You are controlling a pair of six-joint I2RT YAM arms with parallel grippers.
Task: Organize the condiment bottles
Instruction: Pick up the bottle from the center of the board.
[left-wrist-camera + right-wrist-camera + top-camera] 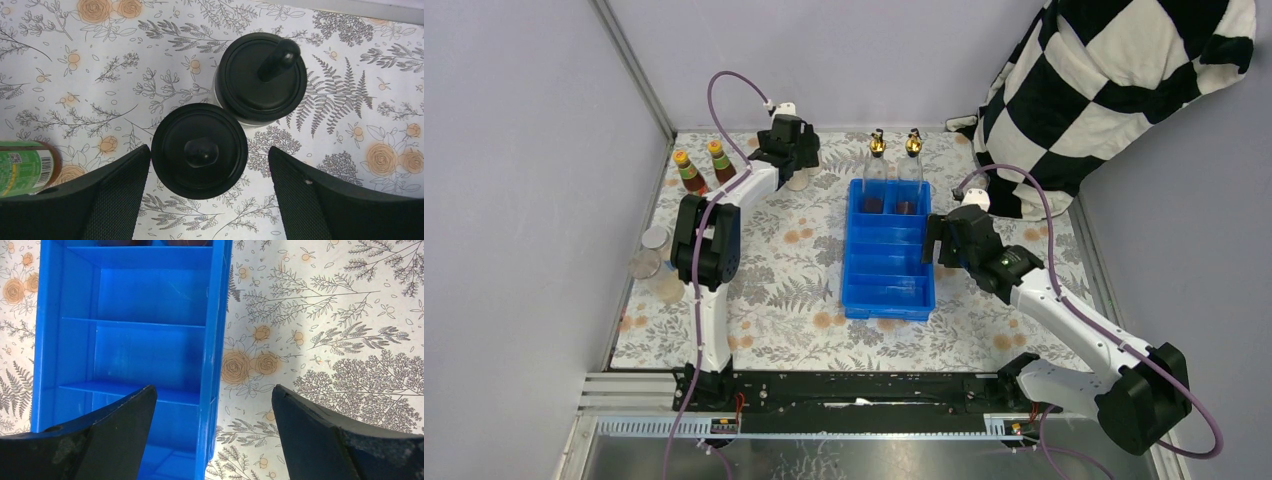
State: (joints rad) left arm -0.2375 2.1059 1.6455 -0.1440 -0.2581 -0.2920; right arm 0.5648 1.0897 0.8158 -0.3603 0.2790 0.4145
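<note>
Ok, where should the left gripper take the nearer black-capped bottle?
Take the nearer bottle from straight above, fingers going down either side of its round cap onto the body. The left gripper straddles it, open. It stands upright, and the second bottle crowds only its far-right side, so both flanks look free.

- Bright, even, diffuse light from above across the worktop (784, 290), with soft, faint shadows only.
- Mild sheen on the walls of the blue tray (50, 340) in the right wrist view, dimmer inside its near compartments.
- Crisp focus on the floral print and the black-capped bottles (199, 150) in the left wrist view.
- Softer overhead view, fine detail lost on small things at the worktop's far edge.
</note>
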